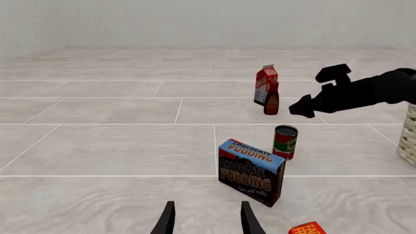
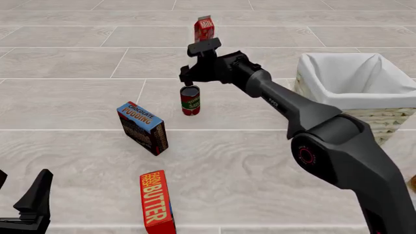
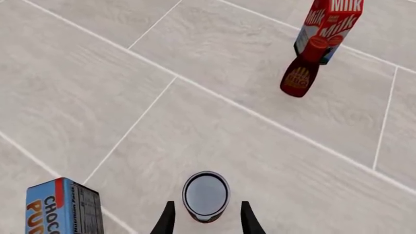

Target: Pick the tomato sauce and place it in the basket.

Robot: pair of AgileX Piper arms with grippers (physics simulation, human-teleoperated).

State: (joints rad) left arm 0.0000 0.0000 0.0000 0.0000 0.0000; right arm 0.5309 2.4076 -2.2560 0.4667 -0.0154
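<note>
The tomato sauce [image 2: 190, 100] is a short can with a red and green label, upright on the floor between the pudding box and the basket [image 2: 380, 119]. My right gripper [image 2: 188, 80] hangs open just above it. In the right wrist view the dark can top [image 3: 206, 194] sits between the two fingers [image 3: 167, 219], which do not touch it. My left gripper [image 1: 208, 222] is open and holds nothing, low at the near left, well short of the can [image 1: 285, 141]. The right gripper [image 1: 305, 107] also shows there, above the can.
A chocolate pudding box [image 2: 143, 127] stands left of the can, and a red butter box [image 2: 157, 201] lies nearer. A milk carton [image 2: 204, 29] and a dark brown bottle [image 3: 302, 73] stand beyond the can. The basket's wall [image 1: 409, 131] shows at the far right.
</note>
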